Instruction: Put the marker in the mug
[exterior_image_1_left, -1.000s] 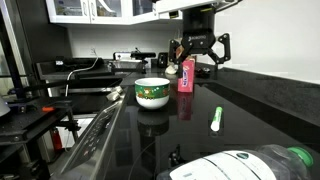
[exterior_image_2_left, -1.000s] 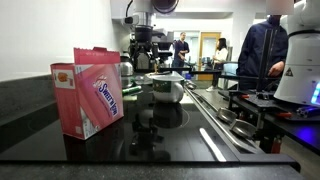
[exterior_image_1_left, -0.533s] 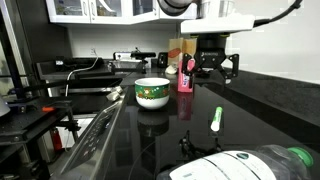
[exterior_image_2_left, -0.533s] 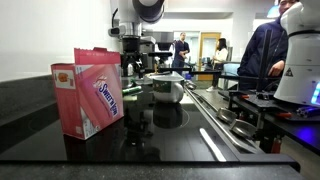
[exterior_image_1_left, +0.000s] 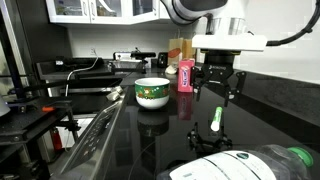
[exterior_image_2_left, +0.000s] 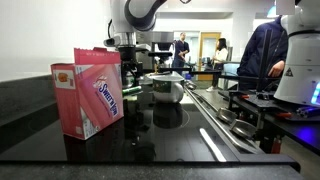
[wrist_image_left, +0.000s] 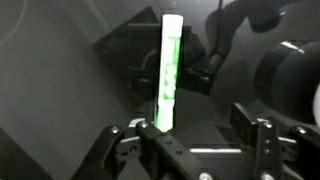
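Note:
The marker (exterior_image_1_left: 216, 118) lies on the black countertop, white with a green end. In the wrist view the marker (wrist_image_left: 167, 70) runs away from the jaws, closer to the left finger. My gripper (exterior_image_1_left: 218, 86) hangs open just above it, touching nothing; the wrist view shows the open jaws (wrist_image_left: 185, 140) empty. The mug (exterior_image_1_left: 152, 93), squat and white with a green band, stands on the counter apart from the marker, on the picture's left side. In an exterior view my gripper (exterior_image_2_left: 126, 68) shows behind the pink carton, with the mug (exterior_image_2_left: 167, 87) beside it.
A tall pink carton (exterior_image_1_left: 186, 75) stands behind the marker; it fills the foreground in an exterior view (exterior_image_2_left: 88, 92). A big white bottle with a green cap (exterior_image_1_left: 255, 165) lies at the near edge. A stovetop (exterior_image_2_left: 215, 115) and equipment racks (exterior_image_1_left: 30, 110) flank the counter.
My gripper has moved from beside the pink carton toward the near side and down, and now hangs over the marker. The marker and mug have not moved.

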